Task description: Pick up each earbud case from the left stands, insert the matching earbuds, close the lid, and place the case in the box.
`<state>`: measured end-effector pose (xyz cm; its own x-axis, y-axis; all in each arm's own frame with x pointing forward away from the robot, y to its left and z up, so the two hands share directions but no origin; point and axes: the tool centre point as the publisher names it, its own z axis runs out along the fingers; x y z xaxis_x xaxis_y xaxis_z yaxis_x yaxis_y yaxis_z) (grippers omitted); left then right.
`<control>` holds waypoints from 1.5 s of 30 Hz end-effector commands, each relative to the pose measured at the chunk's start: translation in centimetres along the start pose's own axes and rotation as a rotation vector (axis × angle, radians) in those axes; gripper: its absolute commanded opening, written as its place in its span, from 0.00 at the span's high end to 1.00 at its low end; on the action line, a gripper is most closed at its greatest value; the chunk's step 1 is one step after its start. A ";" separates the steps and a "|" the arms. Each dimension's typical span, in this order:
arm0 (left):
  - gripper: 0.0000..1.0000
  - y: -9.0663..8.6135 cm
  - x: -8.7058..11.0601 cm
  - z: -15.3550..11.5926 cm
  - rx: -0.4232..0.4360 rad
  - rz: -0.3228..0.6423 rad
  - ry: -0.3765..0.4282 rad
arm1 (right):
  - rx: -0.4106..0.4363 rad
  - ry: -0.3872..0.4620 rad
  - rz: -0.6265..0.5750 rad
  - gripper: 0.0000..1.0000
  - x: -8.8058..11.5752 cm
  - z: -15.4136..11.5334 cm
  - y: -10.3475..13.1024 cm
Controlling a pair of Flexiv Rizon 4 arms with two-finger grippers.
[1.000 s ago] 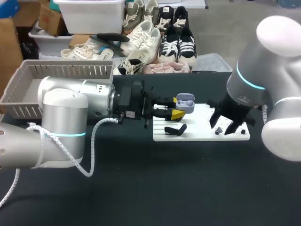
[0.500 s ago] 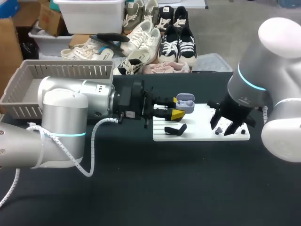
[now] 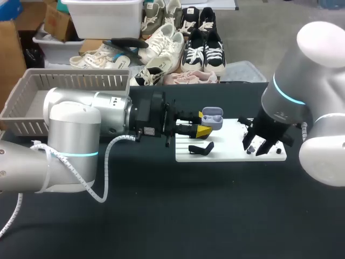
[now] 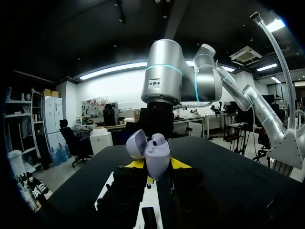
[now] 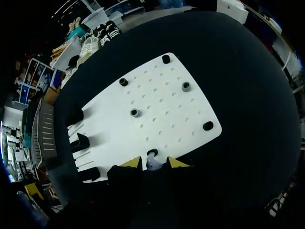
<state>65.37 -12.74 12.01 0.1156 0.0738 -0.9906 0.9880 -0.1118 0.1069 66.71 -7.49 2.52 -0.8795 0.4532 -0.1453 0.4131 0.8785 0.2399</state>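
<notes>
My left gripper [image 3: 202,123] is shut on a lavender earbud case [image 3: 213,117], held level above the left end of the white board [image 3: 229,129]. In the left wrist view the case [image 4: 156,157] stands between the yellow tips with its lid open and one earbud [image 4: 158,139] seated inside. My right gripper [image 3: 256,148] hangs over the board's right part. In the right wrist view its jaws stand open, with narrow gaps on both sides of a lavender earbud [image 5: 153,164] that sits on a peg at the board's near edge.
A black case stand [image 3: 201,147] sits on the board's left part, and in the right wrist view more black stands [image 5: 80,141] show there. Several small pegs [image 5: 135,112] dot the board [image 5: 162,95]. A grey basket [image 3: 32,91] stands at the far left of the table.
My right gripper has sunk slightly toward the board and its fingers have drawn closer together around the earbud. The left arm and the case have not moved.
</notes>
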 end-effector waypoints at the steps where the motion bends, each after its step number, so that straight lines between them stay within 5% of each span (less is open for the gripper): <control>1: 1.00 0.0 0.0 0.0 -0.002 0.001 -0.001 | 0.003 0.000 -0.001 0.70 0.0 0.2 0.0; 11: 1.00 0.0 0.0 0.0 -0.002 0.001 -0.001 | 0.006 0.000 -0.010 0.76 0.0 0.3 0.2; 15: 1.00 0.0 0.0 0.0 -0.002 0.001 -0.001 | 0.007 0.001 -0.013 0.84 0.0 0.4 0.2; 17: 1.00 0.0 0.0 0.0 -0.002 0.001 -0.001 | 0.007 0.001 -0.014 1.00 0.0 0.4 0.2; 45: 1.00 0.0 0.0 0.0 -0.002 0.001 -0.001 | -0.005 0.001 -0.009 1.00 0.5 -0.7 0.1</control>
<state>65.37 -12.74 12.01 0.1156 0.0738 -0.9906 0.9880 -0.1118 0.1069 66.56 -7.11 2.90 -0.8870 0.4406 -0.1382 0.4009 0.8833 0.2429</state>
